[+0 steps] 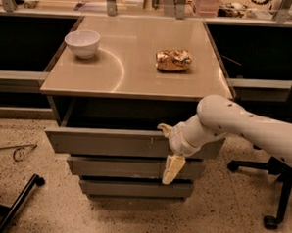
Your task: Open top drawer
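Observation:
The top drawer (105,142) is the widest of three flat grey fronts under the tan cabinet top (134,69). It stands pulled out toward me, with a dark gap behind its upper edge. Small white scratches mark it right of centre. My gripper (167,149) is at the drawer's front, right of centre. One cream finger (163,128) hooks over the drawer's top edge and the other finger (171,170) hangs down in front of the second drawer (119,167). The white arm (243,126) reaches in from the right.
A white bowl (82,42) stands at the cabinet top's back left and a crumpled gold-brown bag (173,60) at its back right. The bottom drawer (132,188) is shut. An office chair base (272,193) stands at right. A black bar (13,207) and a wire (16,151) lie on the speckled floor at left.

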Motion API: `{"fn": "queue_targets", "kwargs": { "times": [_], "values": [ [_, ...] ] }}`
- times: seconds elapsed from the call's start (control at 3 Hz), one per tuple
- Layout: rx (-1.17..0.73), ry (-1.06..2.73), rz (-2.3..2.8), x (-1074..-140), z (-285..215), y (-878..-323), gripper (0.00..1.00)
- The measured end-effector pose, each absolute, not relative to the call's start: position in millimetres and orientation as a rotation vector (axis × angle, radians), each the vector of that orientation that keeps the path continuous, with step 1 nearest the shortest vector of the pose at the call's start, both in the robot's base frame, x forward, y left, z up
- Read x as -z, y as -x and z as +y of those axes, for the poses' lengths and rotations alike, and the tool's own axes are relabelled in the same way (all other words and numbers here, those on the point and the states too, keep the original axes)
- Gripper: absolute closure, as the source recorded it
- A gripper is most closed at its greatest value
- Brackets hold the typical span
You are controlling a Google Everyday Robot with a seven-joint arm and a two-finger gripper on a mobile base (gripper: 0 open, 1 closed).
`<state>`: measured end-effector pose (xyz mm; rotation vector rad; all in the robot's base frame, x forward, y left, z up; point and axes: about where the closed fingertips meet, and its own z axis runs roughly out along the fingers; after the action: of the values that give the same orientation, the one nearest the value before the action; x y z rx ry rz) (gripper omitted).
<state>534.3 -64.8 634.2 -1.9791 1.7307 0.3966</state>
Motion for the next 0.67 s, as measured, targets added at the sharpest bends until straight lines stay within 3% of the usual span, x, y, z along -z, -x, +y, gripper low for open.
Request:
{"fn": "queue_targets", "kwargs": {
  "times": [0.67],
  "values": [
    [-0.415,1.976,1.741,-629.9,-64.0,-525.5,0.00]
  ]
}}
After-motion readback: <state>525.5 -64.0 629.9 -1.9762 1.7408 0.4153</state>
